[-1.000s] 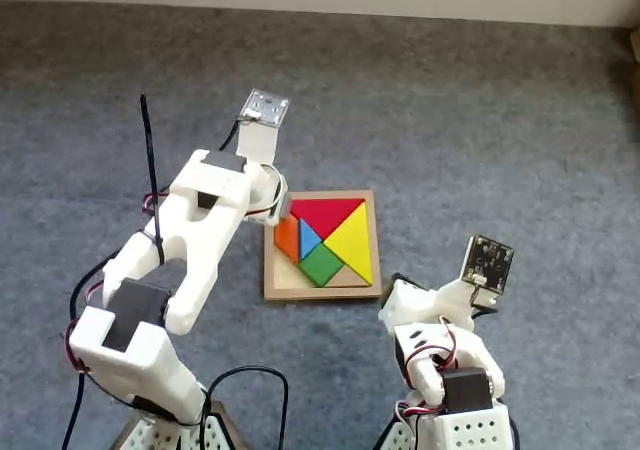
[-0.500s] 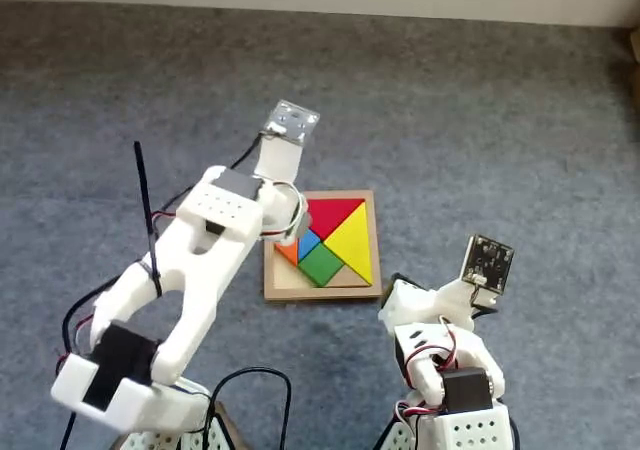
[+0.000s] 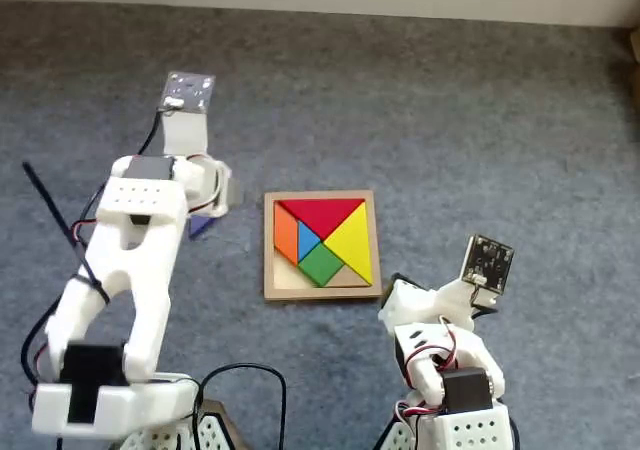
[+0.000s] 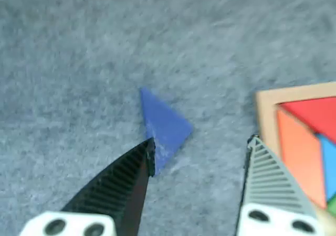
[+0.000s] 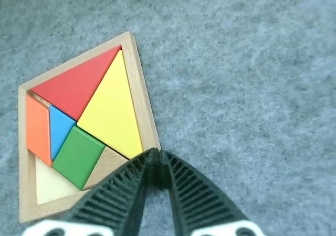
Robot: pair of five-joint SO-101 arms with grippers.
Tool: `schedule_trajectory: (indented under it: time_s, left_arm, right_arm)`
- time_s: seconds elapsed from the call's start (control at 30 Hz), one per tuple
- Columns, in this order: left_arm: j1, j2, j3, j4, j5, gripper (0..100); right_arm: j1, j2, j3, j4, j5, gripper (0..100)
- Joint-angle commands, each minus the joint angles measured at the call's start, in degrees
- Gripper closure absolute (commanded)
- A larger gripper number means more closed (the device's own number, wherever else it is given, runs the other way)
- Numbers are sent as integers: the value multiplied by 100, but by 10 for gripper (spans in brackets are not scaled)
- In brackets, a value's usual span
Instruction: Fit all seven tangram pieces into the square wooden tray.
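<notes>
**A thin blue triangle on the carpet, open jaws above it**

Nearest us, the right gripper (image 5: 156, 157) sits by the near right corner of the square wooden tray (image 5: 143, 92), with its jaws pressed together on nothing. The tray holds a pack of coloured wooden pieces (image 5: 107, 110). A pale stretch runs along its near edge, and we cannot tell whether that is bare floor or unpainted wood.

Off the tray's left edge, and apart from it, the dark blue wooden triangle (image 4: 165, 126) lies flat on the grey carpet (image 3: 480, 120). The left gripper (image 4: 202, 140) hangs over it with its jaws spread wide.

We judge the triangle light, stiff and thin, with smooth painted faces, so there is little edge to catch. We would close across two of its sides near the middle and let the tips press into the pile.

The left wrist view shows the black jaw's tip at the triangle's edge and the grey one out by the tray rim — the piece sits off-centre between them. The high view hides much of the triangle under the arm, but it shows the gap to the tray.
</notes>
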Motion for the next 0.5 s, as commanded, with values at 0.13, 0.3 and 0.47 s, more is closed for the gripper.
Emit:
schedule_trajectory:
  time_s: [0.13,0.3,0.47]
  left_arm:
    - [-462,1736,-1516,158,-211,716]
    - [-462,2853,-2668,932,-220,716]
    - [-462,3653,-3547,1486,-220,716]
  right_arm:
    - [75,-84,593,-92,62,994]
    - [75,-84,593,-92,62,994]
    - [75,-84,593,-92,62,994]
